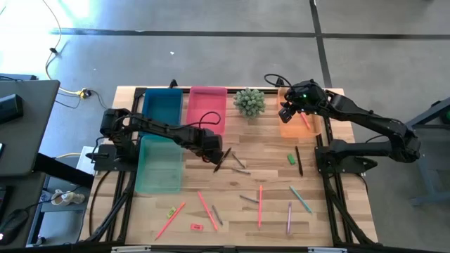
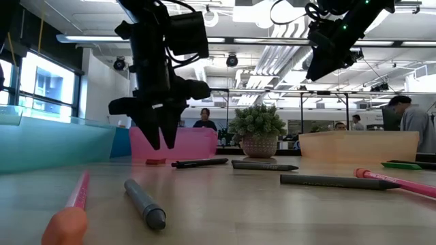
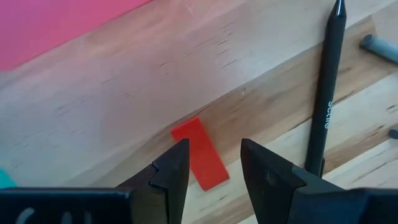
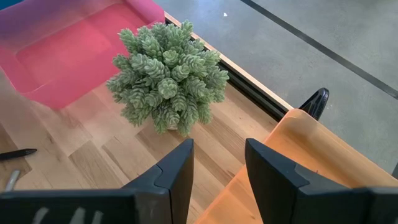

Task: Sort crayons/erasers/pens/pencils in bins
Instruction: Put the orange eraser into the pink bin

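My left gripper (image 1: pixel 213 149) hovers open just off the near edge of the pink bin (image 1: pixel 207 109). In the left wrist view its fingers (image 3: pixel 214 146) stand on either side above a flat red eraser (image 3: pixel 200 155) lying on the wood, without touching it. The low view shows the gripper (image 2: pixel 160 139) above that eraser (image 2: pixel 155 161). My right gripper (image 1: pixel 287 112) is open and empty above the orange bin (image 1: pixel 299 125), which holds a pink pencil (image 1: pixel 305 120). Blue (image 1: pixel 163 105) and teal (image 1: pixel 159 165) bins lie at the left.
A black pen (image 3: pixel 323 99) lies beside the red eraser. A potted plant (image 1: pixel 249 102) stands between the pink and orange bins. Pink pencils (image 1: pixel 260 205), grey sticks (image 1: pixel 249 199), a green eraser (image 1: pixel 290 159) and a red eraser (image 1: pixel 196 226) are scattered over the near half of the table.
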Controlling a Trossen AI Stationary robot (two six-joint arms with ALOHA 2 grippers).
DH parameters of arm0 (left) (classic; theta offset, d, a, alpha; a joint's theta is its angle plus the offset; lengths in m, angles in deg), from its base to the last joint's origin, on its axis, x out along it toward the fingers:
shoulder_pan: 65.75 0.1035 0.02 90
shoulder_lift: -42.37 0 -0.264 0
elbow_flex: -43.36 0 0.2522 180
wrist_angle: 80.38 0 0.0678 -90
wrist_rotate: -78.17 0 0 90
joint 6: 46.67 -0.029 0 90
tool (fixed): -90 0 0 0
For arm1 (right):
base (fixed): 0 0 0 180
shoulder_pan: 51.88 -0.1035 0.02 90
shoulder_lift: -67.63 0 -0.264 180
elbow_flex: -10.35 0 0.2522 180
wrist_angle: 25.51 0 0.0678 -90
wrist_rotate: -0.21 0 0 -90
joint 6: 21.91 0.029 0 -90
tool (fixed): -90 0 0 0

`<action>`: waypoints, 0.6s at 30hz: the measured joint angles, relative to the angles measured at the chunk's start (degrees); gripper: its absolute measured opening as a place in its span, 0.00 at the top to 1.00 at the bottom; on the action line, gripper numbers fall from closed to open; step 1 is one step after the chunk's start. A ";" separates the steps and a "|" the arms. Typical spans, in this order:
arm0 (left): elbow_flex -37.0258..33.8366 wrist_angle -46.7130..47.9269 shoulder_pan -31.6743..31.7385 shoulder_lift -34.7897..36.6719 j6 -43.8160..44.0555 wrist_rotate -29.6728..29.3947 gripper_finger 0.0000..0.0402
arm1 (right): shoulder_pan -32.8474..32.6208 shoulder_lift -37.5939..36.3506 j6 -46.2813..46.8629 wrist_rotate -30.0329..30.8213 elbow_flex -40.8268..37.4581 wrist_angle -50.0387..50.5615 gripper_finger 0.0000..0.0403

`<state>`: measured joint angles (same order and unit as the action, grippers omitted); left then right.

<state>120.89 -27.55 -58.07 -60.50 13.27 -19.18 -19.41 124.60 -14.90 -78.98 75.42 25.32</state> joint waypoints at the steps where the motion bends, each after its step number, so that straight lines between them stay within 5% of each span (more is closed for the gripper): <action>1: 0.00 -0.02 0.00 0.00 0.09 -0.11 0.67 | 0.00 0.00 0.00 0.00 0.00 -0.04 0.66; 18: 0.00 0.61 -0.05 -3.64 -0.12 0.31 0.67 | 0.01 0.00 0.00 -0.01 0.00 -0.04 0.66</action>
<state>120.89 -26.95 -58.12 -64.15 13.15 -18.88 -19.40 124.60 -14.90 -78.99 75.42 25.28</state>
